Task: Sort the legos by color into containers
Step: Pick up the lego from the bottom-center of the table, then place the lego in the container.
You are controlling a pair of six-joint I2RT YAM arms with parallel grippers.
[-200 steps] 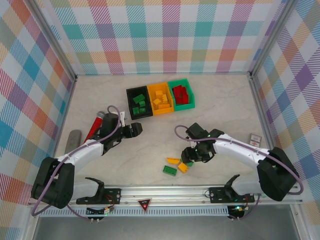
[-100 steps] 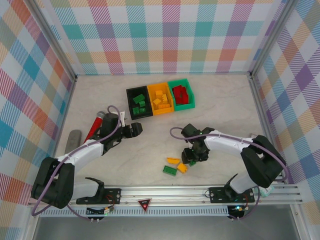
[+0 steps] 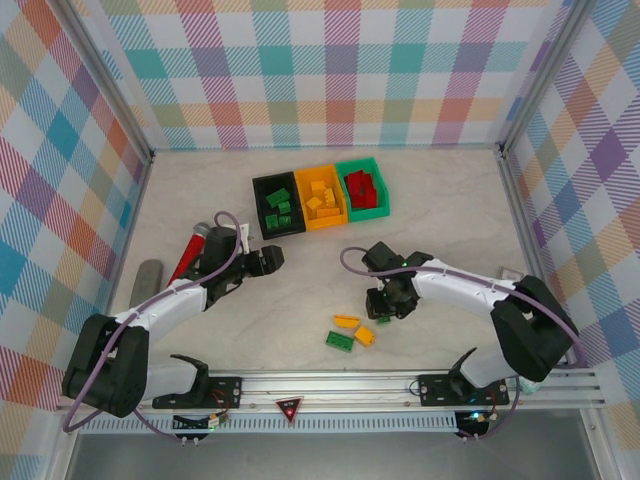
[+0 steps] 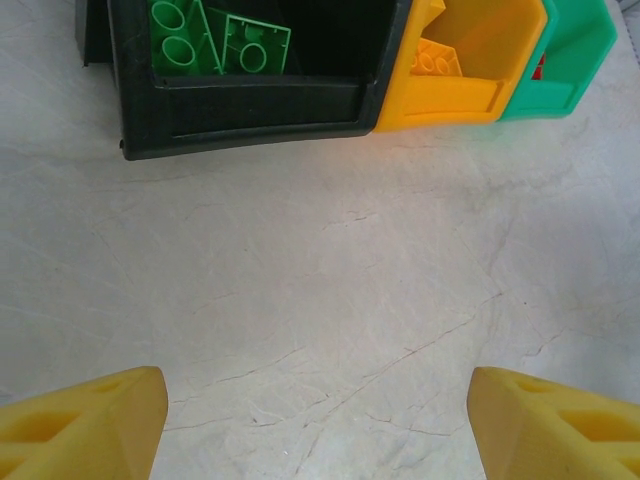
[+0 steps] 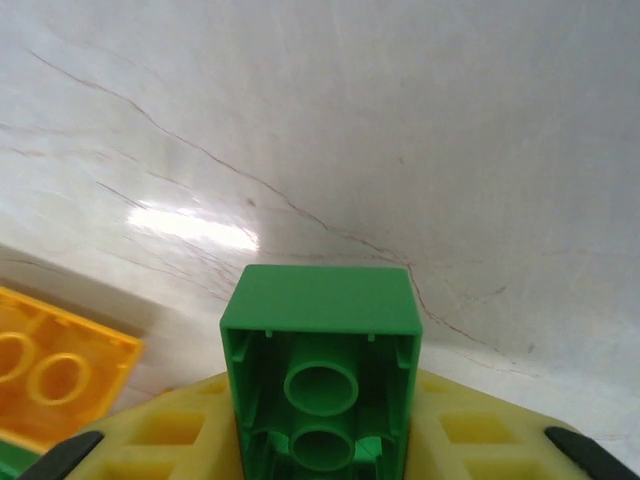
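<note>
The left end effector (image 3: pixel 268 259) hangs spread and empty before the black plastic bin (image 3: pixel 262 186) holding green bricks (image 4: pixel 220 40). The orange-yellow bin (image 3: pixel 323 172) and green bin (image 3: pixel 380 180) hold orange and red. Seemingly three loose studded bricks (image 3: pixel 340 341) lie on the desk (image 3: pixel 450 220), and the right end effector (image 3: pixel 385 308) clamps a small green plastic brick (image 5: pixel 320 350) just above it.

The green brick (image 5: pixel 320 370) is glossy plastic, the veined tabletop (image 4: pixel 330 290) smooth.
</note>
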